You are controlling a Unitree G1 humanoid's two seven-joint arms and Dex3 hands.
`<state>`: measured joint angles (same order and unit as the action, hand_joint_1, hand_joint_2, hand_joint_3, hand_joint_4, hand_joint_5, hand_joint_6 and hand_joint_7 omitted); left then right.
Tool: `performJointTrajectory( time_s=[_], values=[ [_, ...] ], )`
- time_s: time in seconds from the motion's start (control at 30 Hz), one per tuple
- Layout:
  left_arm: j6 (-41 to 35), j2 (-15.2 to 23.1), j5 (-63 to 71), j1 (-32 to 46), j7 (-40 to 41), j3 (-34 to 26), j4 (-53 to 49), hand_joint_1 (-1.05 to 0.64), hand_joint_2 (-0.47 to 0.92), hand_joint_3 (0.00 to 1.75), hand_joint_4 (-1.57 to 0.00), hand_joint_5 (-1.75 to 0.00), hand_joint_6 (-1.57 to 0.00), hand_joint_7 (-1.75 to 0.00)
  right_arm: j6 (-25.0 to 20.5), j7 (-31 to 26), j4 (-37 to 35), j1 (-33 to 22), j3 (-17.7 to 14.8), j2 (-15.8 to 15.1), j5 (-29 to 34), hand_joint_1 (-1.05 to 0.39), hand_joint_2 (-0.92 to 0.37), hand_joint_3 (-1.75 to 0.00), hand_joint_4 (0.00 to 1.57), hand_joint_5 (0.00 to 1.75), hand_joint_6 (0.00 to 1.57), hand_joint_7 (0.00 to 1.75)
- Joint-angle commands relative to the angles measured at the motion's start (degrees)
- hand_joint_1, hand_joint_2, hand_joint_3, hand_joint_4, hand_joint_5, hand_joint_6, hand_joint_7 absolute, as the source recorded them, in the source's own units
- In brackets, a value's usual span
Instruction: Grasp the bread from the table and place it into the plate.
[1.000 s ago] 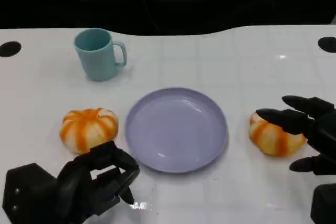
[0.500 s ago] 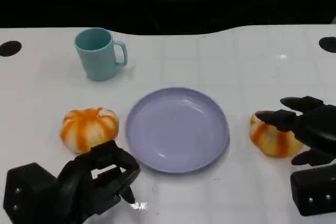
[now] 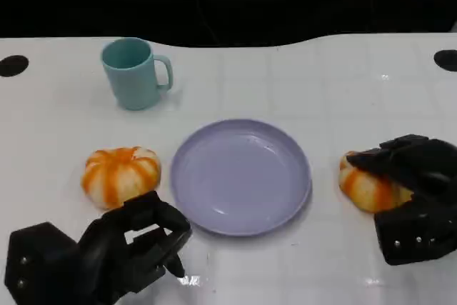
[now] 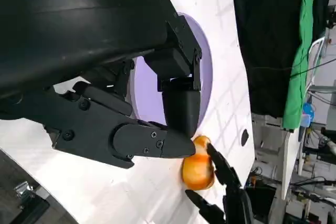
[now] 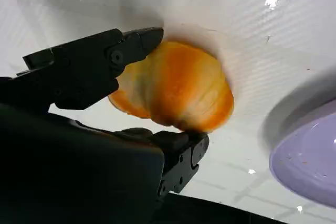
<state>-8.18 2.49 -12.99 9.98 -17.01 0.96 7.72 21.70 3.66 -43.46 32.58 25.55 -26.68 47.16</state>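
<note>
The white counter (image 3: 300, 83) fills my head view, and the lilac plate (image 3: 240, 176) sits in the middle of it with nothing in it, so as I judge it no bread has been delivered; only the grasp is under way.

My right hand (image 3: 410, 191) is down over the bread (image 3: 364, 187) on the plate's right side. In the right wrist view I see fingers (image 5: 89, 66) wrapped over one side of the bun (image 5: 173, 87) and another touching the opposite side, so I take it as bracketed but not yet pinched, and the bun looks to be on the counter, not lifted. What is left, I reckon: pinch, lift, carry across to the plate and release.

My left hand (image 3: 107, 255) hovers near the counter's front edge, fingers curled in with nothing between them, just near a second orange-striped bun (image 3: 120, 175) that lies left of the plate. That one is untouched.

A teal mug (image 3: 134, 73) stands upright toward the back left, well apart from both buns. I see nothing between the bread at my right hand and the plate; the only obstacle I would mind is the plate's raised rim.
</note>
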Motion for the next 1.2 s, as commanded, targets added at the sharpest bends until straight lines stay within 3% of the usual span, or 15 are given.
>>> performJointTrajectory(
  time_s=[0.03, 0.1, 0.17, 0.2, 0.23, 0.3, 0.33, 0.37, 0.4, 0.47, 0.6, 0.87, 1.03, 1.2],
  values=[
    [-0.7, 0.5, 0.1, 0.6, 0.7, -0.2, 1.3, -0.52, 0.92, 0.28, -0.72, -1.75, -0.73, -1.39, -0.2, -0.4, -3.3, 2.7, 0.6, 1.0, -1.7, -0.34, -0.85, -0.02, 0.3, 0.24, 0.44, 0.04],
    [-0.5, 0.5, 0.3, 0.7, 0.8, -0.1, 1.5, -0.52, 0.92, 0.28, -0.72, -1.75, -0.73, -1.39, -0.6, -0.7, -4.0, 3.4, 0.2, 1.9, -2.7, -0.33, -0.88, -0.03, 0.43, 0.26, 0.56, 0.06],
    [-0.4, 0.6, 0.4, 0.8, 0.8, 0.0, 1.7, -0.52, 0.92, 0.27, -0.72, -1.75, -0.73, -1.4, -0.7, -1.8, -5.2, 3.6, -1.2, 3.2, -5.0, -0.26, -0.91, -0.04, 0.71, 0.42, 0.79, 0.1],
    [-0.5, 0.6, 0.4, 0.9, 0.9, 0.1, 1.9, -0.52, 0.92, 0.27, -0.72, -1.75, -0.73, -1.4, -0.3, -3.4, -6.0, 3.7, -1.7, 3.8, -5.9, -0.25, -0.91, -0.05, 0.73, 0.58, 0.87, 0.08],
    [-0.6, 0.6, 0.4, 0.9, 0.9, 0.1, 2.0, -0.52, 0.92, 0.27, -0.72, -1.75, -0.73, -1.4, 0.2, -5.1, -7.0, 4.0, -1.9, 4.3, -6.4, -0.21, -0.92, -0.06, 0.78, 1.03, 1.05, 0.11],
    [-0.6, 0.6, 0.4, 1.0, 1.0, 0.1, 2.1, -0.51, 0.92, 0.27, -0.72, -1.75, -0.73, -1.4, 1.6, -8.5, -8.7, 4.7, -1.6, 4.6, -6.4, -0.17, -0.92, -0.09, 0.82, 1.37, 1.19, 0.14],
    [-0.6, 0.6, 0.3, 1.0, 0.9, 0.1, 2.1, -0.52, 0.92, 0.27, -0.72, -1.75, -0.73, -1.4, 2.4, -9.9, -9.6, 5.2, -1.3, 4.7, -6.1, -0.13, -0.88, -0.23, 0.85, 1.54, 1.24, 0.3],
    [-0.6, 0.7, 0.3, 1.0, 0.9, 0.1, 2.1, -0.52, 0.92, 0.27, -0.72, -1.75, -0.73, -1.39, 3.0, -10.9, -10.4, 5.6, -1.0, 4.8, -5.9, -0.11, -0.75, -0.54, 0.87, 1.66, 1.12, 0.71],
    [-0.6, 0.6, 0.3, 1.0, 1.0, 0.1, 2.1, -0.52, 0.92, 0.27, -0.72, -1.75, -0.73, -1.39, 3.3, -12.1, -11.1, 6.1, -0.5, 4.8, -5.4, -0.1, -0.68, -0.68, 0.87, 1.7, 1.06, 0.89],
    [-0.5, 0.6, 0.4, 1.0, 1.0, 0.1, 2.0, -0.52, 0.92, 0.26, -0.72, -1.75, -0.73, -1.39, 3.4, -13.8, -12.4, 7.0, 0.2, 4.9, -4.8, -0.08, -0.62, -0.78, 0.88, 1.74, 0.89, 1.33],
    [-0.7, 0.5, 0.1, 1.0, 1.0, 0.0, 2.0, -0.52, 0.92, 0.25, -0.73, -1.75, -0.74, -1.38, 2.5, -17.4, -15.3, 8.2, 0.6, 6.1, -4.6, -0.06, -0.62, -0.75, 0.85, 1.75, 0.73, 1.6],
    [-1.0, 0.7, 0.1, 1.3, 1.0, -0.1, 2.3, -0.52, 0.92, 0.25, -0.73, -1.75, -0.74, -1.37, 3.3, -24.7, -18.6, 9.0, -0.1, 7.6, -5.7, -0.01, -0.55, -0.84, 0.87, 1.75, 0.81, 1.4],
    [-0.4, 0.8, 0.0, 1.2, 0.5, -0.1, 1.9, -0.52, 0.92, 0.25, -0.73, -1.75, -0.74, -1.38, 6.9, -27.5, -18.6, 8.7, -2.2, 7.9, -8.7, 0.05, -0.49, -0.94, 0.88, 1.75, 0.72, 1.66],
    [-0.7, 0.8, 0.3, 1.3, 0.9, 0.1, 2.1, -0.53, 0.92, 0.24, -0.73, -1.75, -0.74, -1.38, 10.6, -27.8, -16.4, 8.6, -3.5, 8.0, -10.9, 0.11, -0.44, -0.94, 0.91, 1.75, 0.73, 1.73]
  ],
)
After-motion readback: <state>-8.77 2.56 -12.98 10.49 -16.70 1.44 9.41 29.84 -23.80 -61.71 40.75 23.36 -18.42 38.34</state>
